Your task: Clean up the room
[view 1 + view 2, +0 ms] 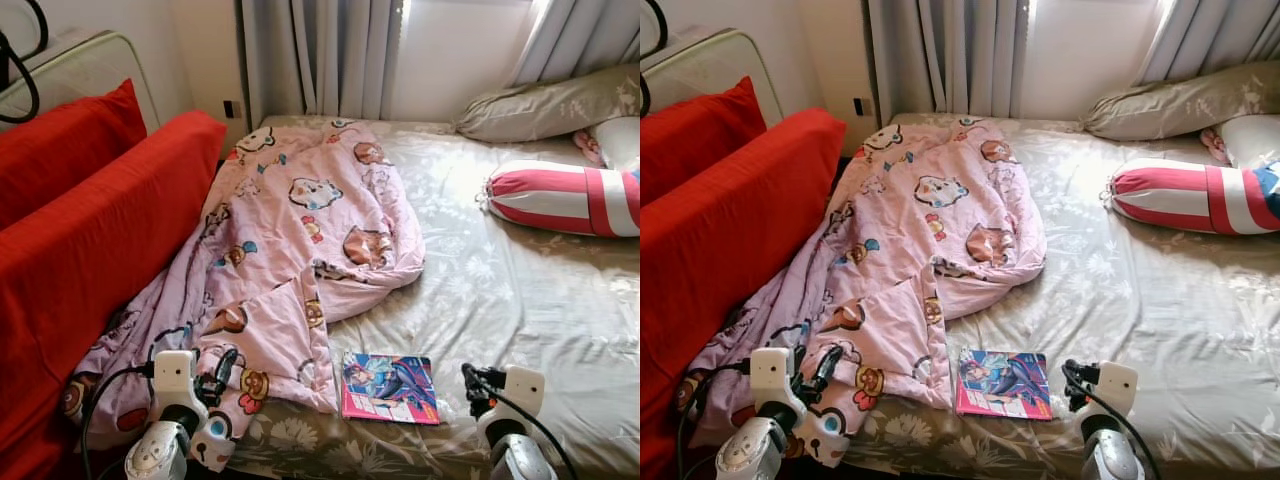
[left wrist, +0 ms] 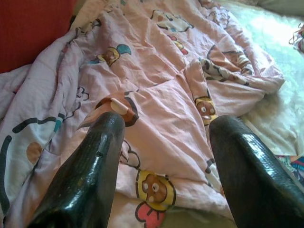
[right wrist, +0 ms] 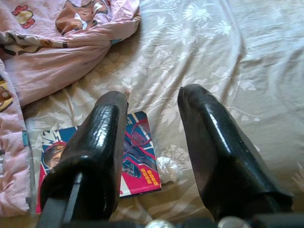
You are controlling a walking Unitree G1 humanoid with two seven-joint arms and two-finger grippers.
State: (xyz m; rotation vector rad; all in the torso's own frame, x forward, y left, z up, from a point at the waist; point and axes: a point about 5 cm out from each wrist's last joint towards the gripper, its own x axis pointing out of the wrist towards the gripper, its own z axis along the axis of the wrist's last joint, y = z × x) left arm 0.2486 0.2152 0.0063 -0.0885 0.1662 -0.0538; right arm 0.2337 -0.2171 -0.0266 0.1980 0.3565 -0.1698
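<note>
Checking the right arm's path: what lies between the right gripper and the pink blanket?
The comic book lies flat on the bedsheet between the right gripper and the pink blanket. Its left edge sits at the blanket's hem, seen in both eye views.

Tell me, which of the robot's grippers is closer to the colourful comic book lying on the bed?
The right. The right gripper hangs open just beside the colourful glossy comic book, over the floral bedsheet. The left gripper is open over the pink cartoon-print quilt, farther off.
</note>
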